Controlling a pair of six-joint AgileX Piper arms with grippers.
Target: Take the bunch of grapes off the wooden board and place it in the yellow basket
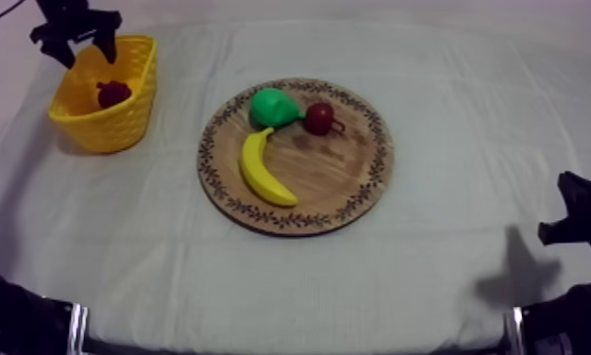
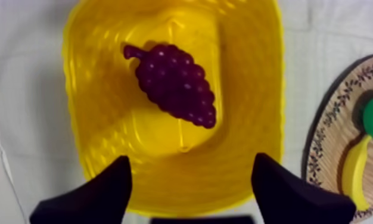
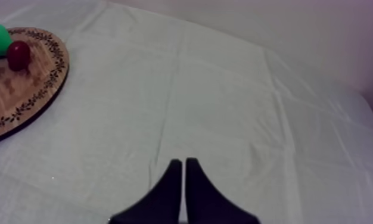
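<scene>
Since the dark purple toy bunch of grapes [image 2: 174, 85] lies on the floor of the yellow woven basket [image 2: 266, 89], stem end toward one corner, you can log the placing as done: the grapes are off the board and inside the basket walls, touching only the basket bottom. Your left gripper [image 2: 192, 173] hangs directly above the basket opening, its two black fingers [image 2: 105, 190] spread wide with nothing between them: released, empty. From the top view it sits over the basket's far rim, at the table's far left corner.

Step in hand, as I judge it: release finished, retreat pending. The next move calls for you to raise the left arm straight up, clear of the rim, before swinging it back toward its rest side, so that neither finger catches the wall and tips or drags what looks like a light basket.

Outward: the round wooden board with the patterned rim [image 1: 328, 170] sits mid-table, well apart from the basket. It carries a yellow toy banana [image 1: 261, 170], a green toy pear [image 1: 273, 106] and a small red fruit [image 1: 319, 117] just beside the pear. Your right gripper [image 3: 183, 164] is over bare grey-white cloth [image 3: 236, 101], its fingers pressed together in a narrow wedge, clenched on nothing, with the board's edge off to one side. I judge it needs no move for this task
</scene>
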